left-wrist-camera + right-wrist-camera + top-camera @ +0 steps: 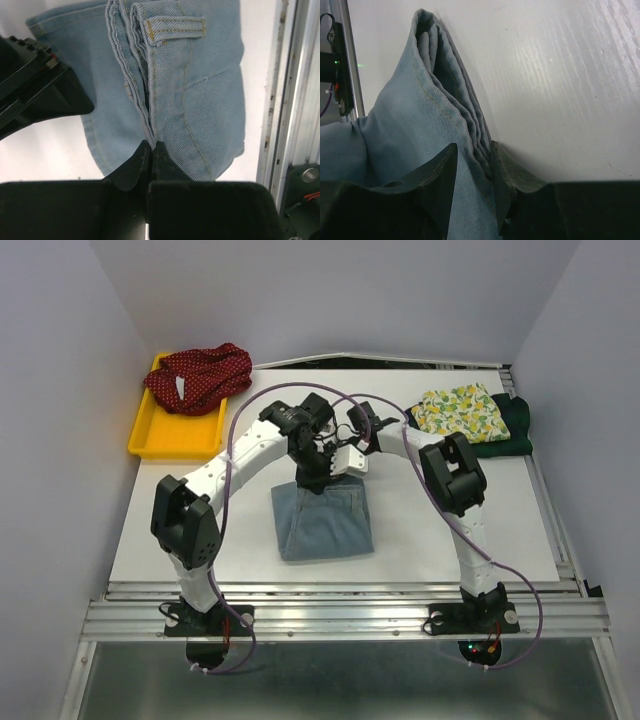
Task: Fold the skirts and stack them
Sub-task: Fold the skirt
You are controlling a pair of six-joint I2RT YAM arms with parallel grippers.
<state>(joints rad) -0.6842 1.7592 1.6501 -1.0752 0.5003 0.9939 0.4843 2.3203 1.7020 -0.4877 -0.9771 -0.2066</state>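
The light-blue denim skirt (323, 522) lies folded in the middle of the table, its far edge lifted. My left gripper (312, 478) is shut on that edge; the left wrist view shows the denim (200, 90) hanging from the closed fingertips (153, 146). My right gripper (350, 462) is part open around the same edge beside it, with several denim layers (445, 115) between its fingers (497, 160). The red white-dotted skirt (200, 376) is heaped on the yellow tray. The lemon-print skirt (463, 411) lies folded on the dark green skirt (514, 430) at the far right.
The yellow plastic tray (165, 437) sits at the far left of the table. White walls close in on both sides. A metal rail (340, 612) runs along the near edge by the arm bases.
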